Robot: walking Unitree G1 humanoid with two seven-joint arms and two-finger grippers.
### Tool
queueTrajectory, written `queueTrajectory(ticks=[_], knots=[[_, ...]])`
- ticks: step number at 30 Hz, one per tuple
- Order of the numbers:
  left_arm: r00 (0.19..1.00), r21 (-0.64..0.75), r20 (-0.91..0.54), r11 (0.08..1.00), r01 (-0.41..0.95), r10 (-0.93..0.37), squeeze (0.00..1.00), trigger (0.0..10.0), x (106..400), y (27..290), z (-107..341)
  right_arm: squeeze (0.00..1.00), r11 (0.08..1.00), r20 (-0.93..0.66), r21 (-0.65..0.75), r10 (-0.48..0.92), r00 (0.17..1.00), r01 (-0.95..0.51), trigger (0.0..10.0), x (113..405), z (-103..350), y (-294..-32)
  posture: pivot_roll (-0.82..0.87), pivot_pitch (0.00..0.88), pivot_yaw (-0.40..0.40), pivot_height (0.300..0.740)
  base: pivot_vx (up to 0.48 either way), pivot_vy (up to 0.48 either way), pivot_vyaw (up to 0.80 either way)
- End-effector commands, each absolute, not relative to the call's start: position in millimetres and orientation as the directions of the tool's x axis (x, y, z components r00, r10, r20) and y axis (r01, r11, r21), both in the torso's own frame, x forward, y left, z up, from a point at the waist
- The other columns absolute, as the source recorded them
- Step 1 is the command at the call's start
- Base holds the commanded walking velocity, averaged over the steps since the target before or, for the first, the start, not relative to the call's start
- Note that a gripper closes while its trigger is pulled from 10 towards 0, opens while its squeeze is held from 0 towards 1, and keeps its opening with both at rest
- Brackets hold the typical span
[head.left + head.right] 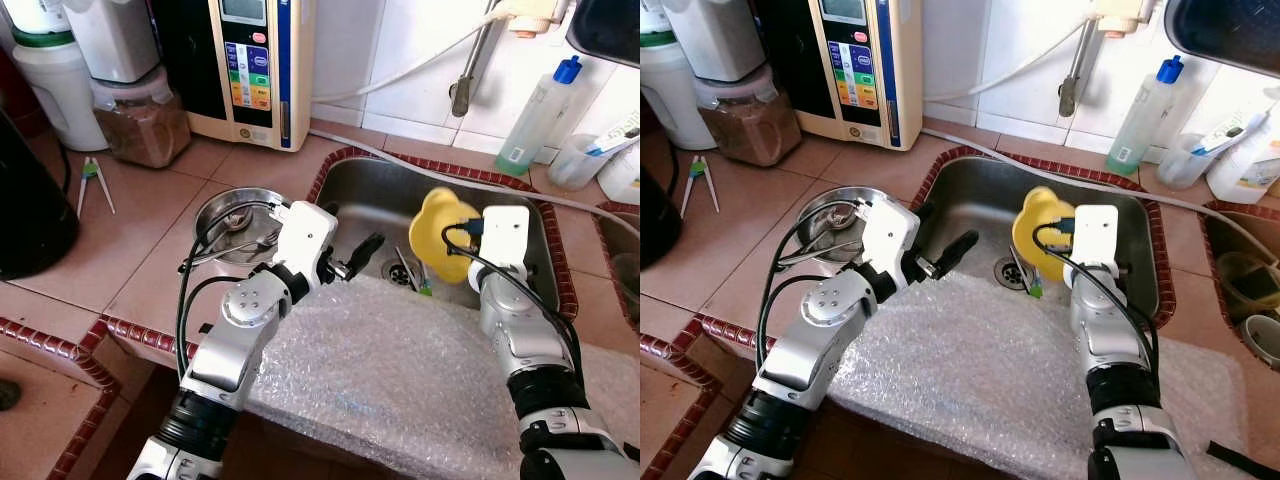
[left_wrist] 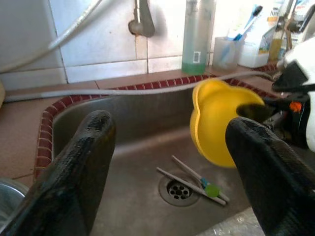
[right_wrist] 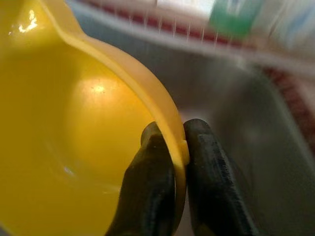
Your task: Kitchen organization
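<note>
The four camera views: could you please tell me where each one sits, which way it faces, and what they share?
Left eye view: on the head, looking down at the sink; both silver arms show.
Right eye view: beside it, same scene slightly shifted.
Left wrist view: along the left gripper, fingers spread, toward the drain and chopsticks.
Right wrist view: along the right gripper, fingers pinching the yellow bowl by its rim.
Shared: the yellow bowl appears in all four.

Right gripper (image 3: 178, 147) reaches forward, fingers pinched together; left gripper (image 2: 167, 162) angles rightward, fingers spread wide.
</note>
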State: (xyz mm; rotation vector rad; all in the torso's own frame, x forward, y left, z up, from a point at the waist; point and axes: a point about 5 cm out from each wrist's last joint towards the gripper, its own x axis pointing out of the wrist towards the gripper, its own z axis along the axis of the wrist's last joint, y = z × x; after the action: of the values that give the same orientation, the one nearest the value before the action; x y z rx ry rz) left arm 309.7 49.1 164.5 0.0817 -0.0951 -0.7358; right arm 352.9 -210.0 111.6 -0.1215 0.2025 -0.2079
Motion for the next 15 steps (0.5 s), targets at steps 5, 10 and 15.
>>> queueTrajectory(ticks=[5,10,15], knots=[[0.714,0.132,0.027,0.710,0.691,-0.700,1.00,10.0,305,46,162,1.00,0.972,-0.246,-0.122,-0.223,0.943,0.198,10.0,351,101,-217,0.01,0.092,-0.043,0.740,0.000,0.000,0.00],[0.718,0.121,0.029,0.715,0.689,-0.696,1.00,10.0,305,45,163,1.00,0.972,-0.271,-0.130,-0.224,0.936,0.195,10.0,350,94,-219,0.01,0.091,-0.043,0.740,0.000,0.000,0.00],[0.716,0.122,0.026,0.713,0.690,-0.698,1.00,10.0,304,44,162,1.00,0.970,-0.271,-0.153,-0.226,0.936,0.190,10.0,348,91,-227,0.01,0.092,-0.046,0.740,0.000,0.000,0.00]])
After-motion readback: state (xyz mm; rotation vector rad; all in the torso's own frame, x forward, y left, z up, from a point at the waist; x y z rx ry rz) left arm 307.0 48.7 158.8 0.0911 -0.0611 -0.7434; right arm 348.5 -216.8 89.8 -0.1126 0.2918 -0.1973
